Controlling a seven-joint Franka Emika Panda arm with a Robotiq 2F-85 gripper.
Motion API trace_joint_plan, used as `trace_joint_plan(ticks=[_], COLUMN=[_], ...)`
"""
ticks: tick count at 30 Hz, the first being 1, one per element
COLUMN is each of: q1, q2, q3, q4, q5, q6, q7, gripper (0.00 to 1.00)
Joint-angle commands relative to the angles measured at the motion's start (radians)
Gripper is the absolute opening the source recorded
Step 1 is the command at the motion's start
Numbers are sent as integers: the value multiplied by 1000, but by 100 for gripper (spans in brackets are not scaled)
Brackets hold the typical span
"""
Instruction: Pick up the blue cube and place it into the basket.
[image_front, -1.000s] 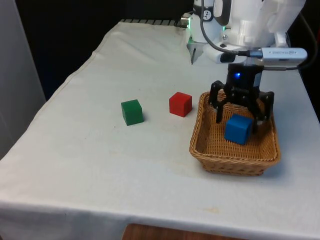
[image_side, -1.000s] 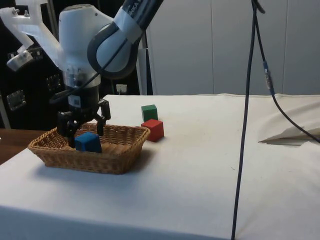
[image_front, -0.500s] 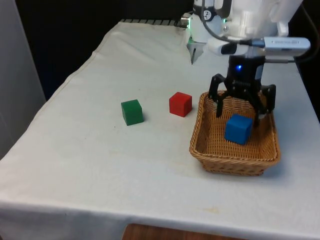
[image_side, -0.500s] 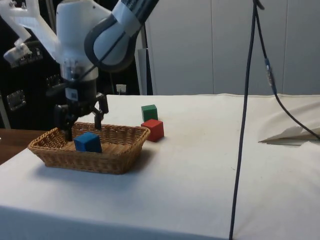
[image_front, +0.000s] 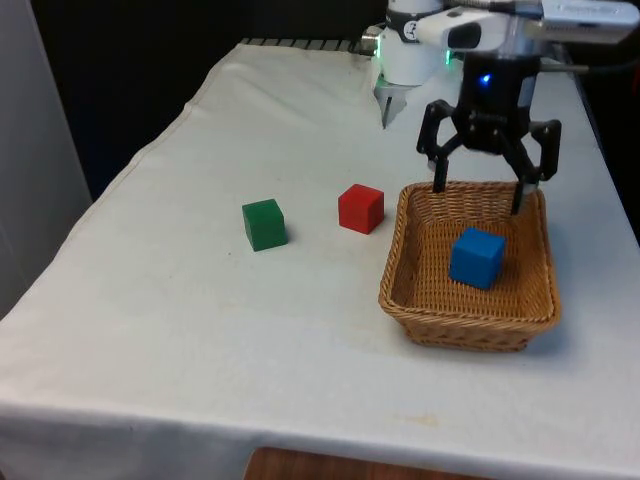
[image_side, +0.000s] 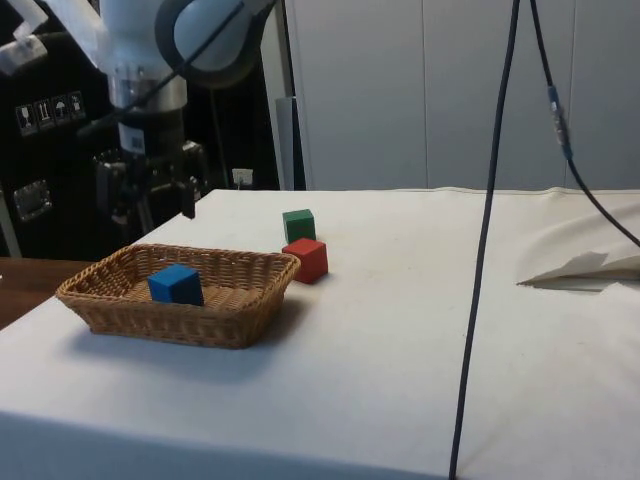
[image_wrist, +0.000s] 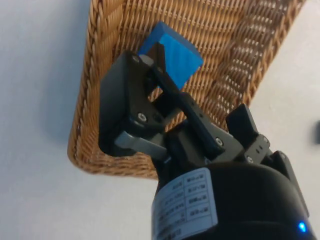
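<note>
The blue cube (image_front: 476, 258) (image_side: 174, 284) lies free on the floor of the wicker basket (image_front: 400, 290) (image_side: 205, 322), slightly tilted. My gripper (image_front: 478, 198) (image_side: 152, 215) hangs open above the basket's far edge, clear of the cube, with nothing between its fingers. In the wrist view the gripper (image_wrist: 197, 82) looks down past its spread fingers at the blue cube (image_wrist: 175, 52) inside the basket (image_wrist: 97, 80).
A red cube (image_front: 360, 208) (image_side: 306, 259) stands just outside the basket toward the front view's left, and a green cube (image_front: 264, 223) (image_side: 298, 224) sits further left. A dark cable (image_side: 488, 250) hangs down in the side view, with a cloth fold (image_side: 590, 270) beyond it.
My open gripper has risen straight up out of the basket, from around the blue cube to above the rim. The cube has stayed where it lay.
</note>
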Motion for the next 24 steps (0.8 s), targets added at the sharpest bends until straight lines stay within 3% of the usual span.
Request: trace_joint_plan(ticks=[1,2,3,10,11,13,20,21,22,24], q1=[-5,0,-8,-26,-19,-32,-51,-41,-53,-56], q2=[-9,-6,-21,-59,-56,-67,-100,-95,-104,-110], q3=[7,0,7,2,-5,1,-14,-20,-16,-22], q4=[2,0,3,13,13,15,23,19,24,28], q5=[11,0,12,21,7,23,43,27,45,51], q6=[-16,-6,-32,-84,-77,-94,-128,-114,-132,-140], q7=[-9,-1,-14,-45,-33,-54,-98,-81,-103,-114], gripper=[100,100,100,100,100,100,100,100,100,100])
